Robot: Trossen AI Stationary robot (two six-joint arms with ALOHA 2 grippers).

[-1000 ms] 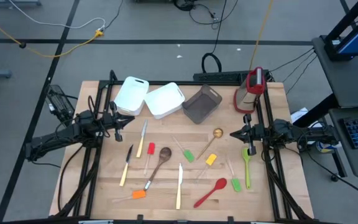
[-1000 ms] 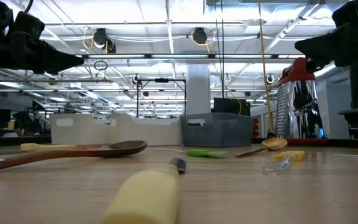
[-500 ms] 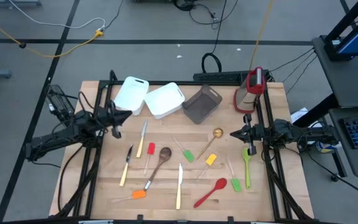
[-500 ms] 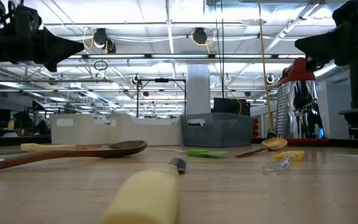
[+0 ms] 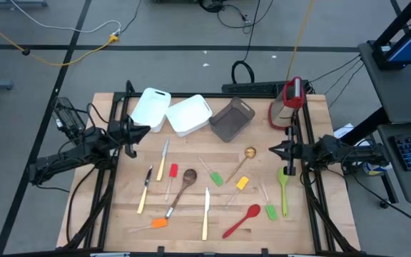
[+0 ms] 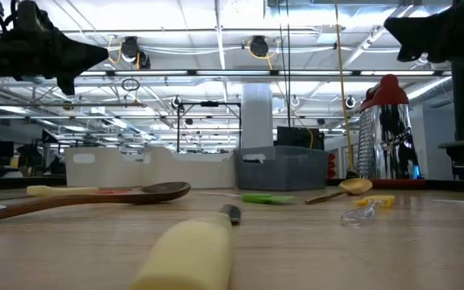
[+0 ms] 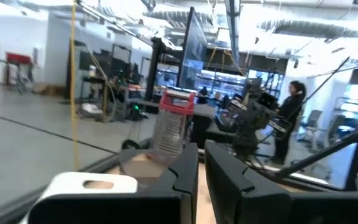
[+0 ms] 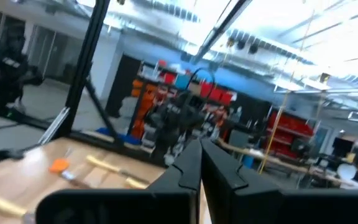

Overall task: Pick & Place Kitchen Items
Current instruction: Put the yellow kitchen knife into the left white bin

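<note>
Wooden bench (image 5: 191, 225) under you carries every utensil loose and flat, and nothing is picked yet, so choose one target before you descend. Your left hand (image 5: 143, 129) hangs raised at the left edge, just beside the white bins (image 5: 168, 111), its fingers nearly together with only a thin slit between them and nothing held. Your right hand (image 5: 272, 150) hovers at the right edge, fingers pressed together and empty, near the gold spoon (image 5: 244, 163) and just above the green spoon (image 5: 283, 189). Part the fingers fully before you lower. For the left side, the pale-handled knife (image 5: 163, 160) lies nearest; come down over the handle, across its length, not the blade. The brown wooden spoon (image 5: 183, 185) and red spoon (image 5: 241, 220) sit mid-bench, well apart from both hands. Slim things lying flat likely slip, so close low, touching the wood.
</note>
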